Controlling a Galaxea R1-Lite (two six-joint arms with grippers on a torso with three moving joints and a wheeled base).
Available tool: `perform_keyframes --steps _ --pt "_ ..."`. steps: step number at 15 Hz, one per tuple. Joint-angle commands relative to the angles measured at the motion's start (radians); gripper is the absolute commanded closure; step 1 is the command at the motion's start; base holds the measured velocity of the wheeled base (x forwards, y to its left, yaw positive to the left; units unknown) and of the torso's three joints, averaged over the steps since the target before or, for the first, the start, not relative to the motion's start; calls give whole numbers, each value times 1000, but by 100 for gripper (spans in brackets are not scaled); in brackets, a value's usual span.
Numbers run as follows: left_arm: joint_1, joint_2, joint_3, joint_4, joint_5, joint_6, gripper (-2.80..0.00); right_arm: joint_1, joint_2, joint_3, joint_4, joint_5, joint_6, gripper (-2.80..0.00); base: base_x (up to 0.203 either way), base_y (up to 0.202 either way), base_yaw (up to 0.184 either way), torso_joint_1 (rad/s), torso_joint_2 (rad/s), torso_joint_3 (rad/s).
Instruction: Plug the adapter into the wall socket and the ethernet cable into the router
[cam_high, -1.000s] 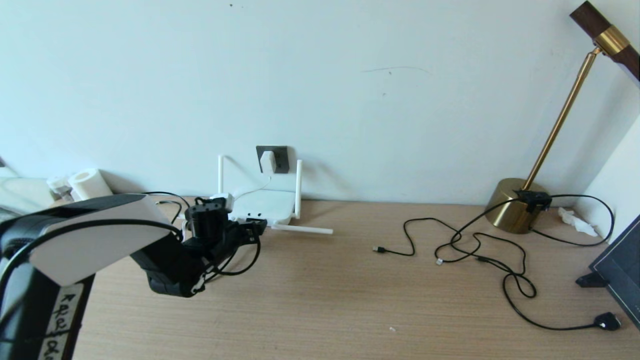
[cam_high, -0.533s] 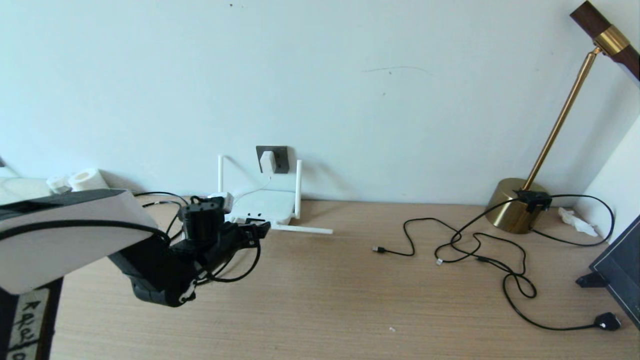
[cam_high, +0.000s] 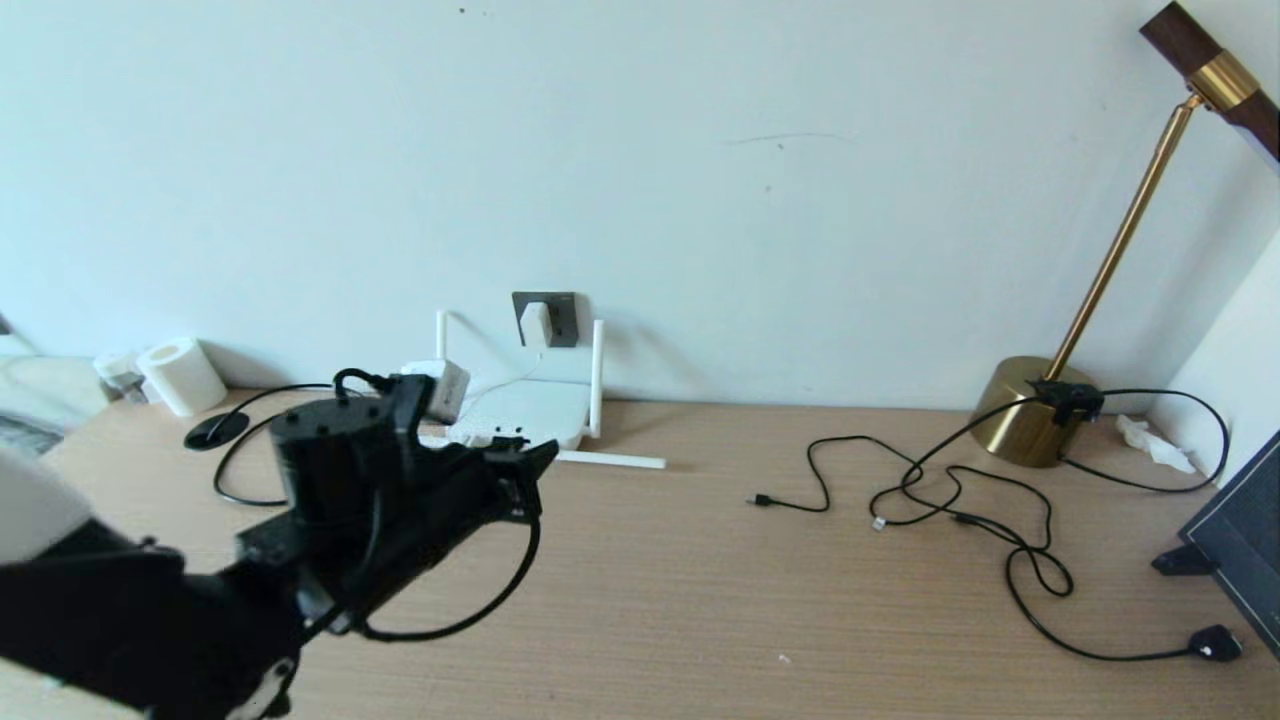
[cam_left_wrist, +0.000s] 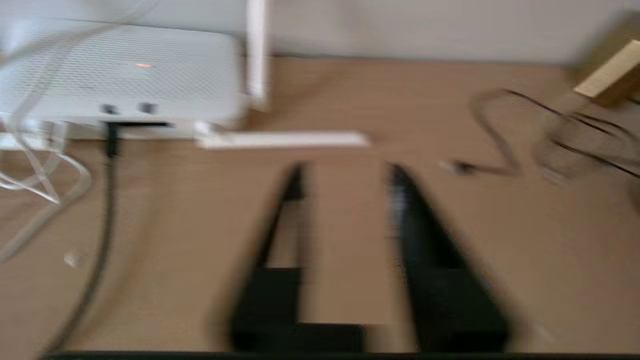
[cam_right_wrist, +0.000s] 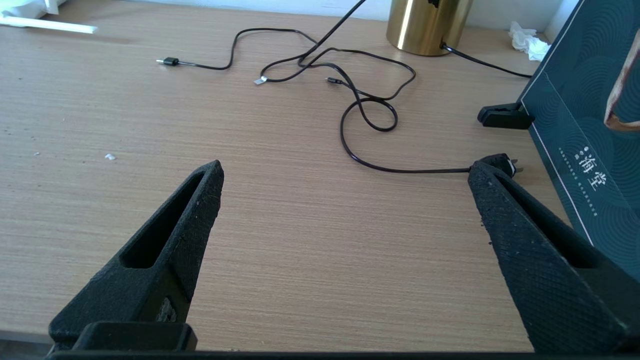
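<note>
Left gripper (cam_high: 535, 470) hovers above the desk (cam_high: 700, 600), fingers spread, holding nothing. Router (cam_high: 520, 412) lies by the wall, ethernet cable (cam_left_wrist: 107, 150) seated in its front port. Adapter (cam_high: 536, 323) sits in the socket (cam_high: 562, 318). Right gripper (cam_right_wrist: 345, 175) (wrist view only) gapes wide over bare desk, near loose cables (cam_right_wrist: 350, 95).

Wooden desk (cam_high: 700, 600), white router (cam_high: 525, 415) by the wall, loose black cables (cam_high: 960, 500), brass lamp base (cam_high: 1030, 410), toilet roll (cam_high: 180, 375)
</note>
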Motion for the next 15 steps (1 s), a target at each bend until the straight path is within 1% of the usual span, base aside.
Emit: perform_keyframes --steps 1,3,4,5,6,8,9,10,11,12,13,14,15 --pt "-108 -282 151 -3 31 0 0 0 2 0 0 1 -1 -280 0 0 0 0 0 0" --pt "-166 -482 247 0 113 2 0 1 2 0 0 1 -1 -280 0 0 0 0 0 0" --pt "-172 -593 278 8 165 5 0 0 2 0 0 1 -1 -280 0 0 0 0 0 0" --pt "-146 -697 305 30 208 7 0 0 2 -1 0 1 -1 -280 0 0 0 0 0 0" --pt "-78 -784 334 67 238 7 0 0 0 -1 0 1 0 -280 0 0 0 0 0 0" --pt "146 -982 407 175 270 4 0 0 2 0 0 1 -1 -280 0 0 0 0 0 0" --pt "227 -1107 440 256 267 3 0 0 2 0 0 1 0 -280 0 0 0 0 0 0" --pt "270 -1231 463 380 239 5 0 0 1 -1 0 1 1 -280 0 0 0 0 0 0" --pt "299 -1338 479 547 180 22 0 0 2 -1 0 1 1 -280 0 0 0 0 0 0" --pt "324 -1422 496 783 95 63 0 0 0 0 0 1 -1 -280 0 0 0 0 0 0" --pt "348 -1472 512 970 10 107 0 0 1 0 0 1 1 -280 0 0 0 0 0 0" --pt "367 -1490 525 1071 -52 140 0 0 2 -2 0 1 1 -280 0 0 0 0 0 0" --pt "392 -1498 533 1094 -84 155 0 0 1 -2 0 1 1 -280 0 0 0 0 0 0"
